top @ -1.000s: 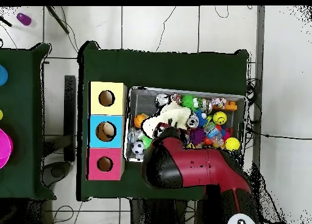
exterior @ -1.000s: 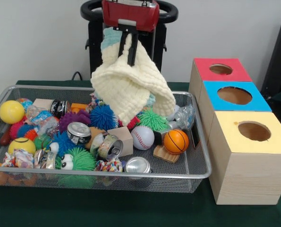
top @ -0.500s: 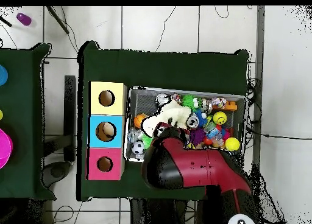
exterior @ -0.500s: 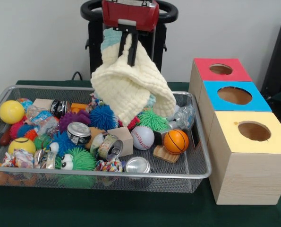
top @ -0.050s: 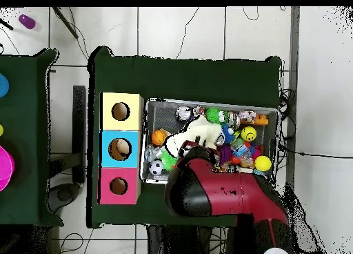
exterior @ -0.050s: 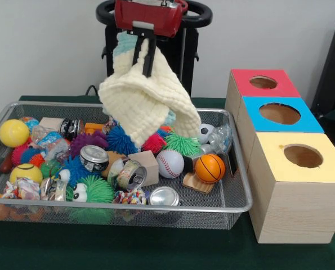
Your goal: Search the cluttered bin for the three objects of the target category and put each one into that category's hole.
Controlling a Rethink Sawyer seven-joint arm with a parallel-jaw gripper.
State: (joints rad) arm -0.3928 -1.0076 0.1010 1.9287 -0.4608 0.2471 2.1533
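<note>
A cream cloth (exterior @ -0.050s: 147,101) is held pinched between the closed black fingers (exterior @ -0.050s: 150,61) of the gripper (exterior @ -0.050s: 143,56), which hangs below the red arm head at the top of the front view. The cloth is gripped near its upper edge, where a pale blue patch shows, and it drapes down and outward below the gripper, its lowest fold hanging just above the toys at the far side of the bin (exterior @ -0.050s: 235,205). Whether the fold touches them cannot be told.

In the overhead view the cloth (top @ -0.050s: 195,135) is seen over the middle of the bin (top @ -0.050s: 155,108), partly hidden by the red arm (top @ -0.050s: 220,192).

Compared with a second ago, the gripper and cloth are shifted toward the picture's left in the front view. A soccer ball (exterior @ -0.050s: 205,133) near the bin's far right corner, covered by the cloth before, is now exposed. More of the green spiky ball (exterior @ -0.050s: 183,143) is shown as well.

The rest of the bin is unchanged: the basketball (exterior @ -0.050s: 210,168), baseball (exterior @ -0.050s: 170,163), wooden block (exterior @ -0.050s: 148,167) and cans (exterior @ -0.050s: 93,157) lie as before.

Beside the bin the three boxes stand in a row, red (exterior @ -0.050s: 263,83), blue (exterior @ -0.050s: 280,114) and yellow (exterior @ -0.050s: 302,156), each with a round hole on top.
</note>
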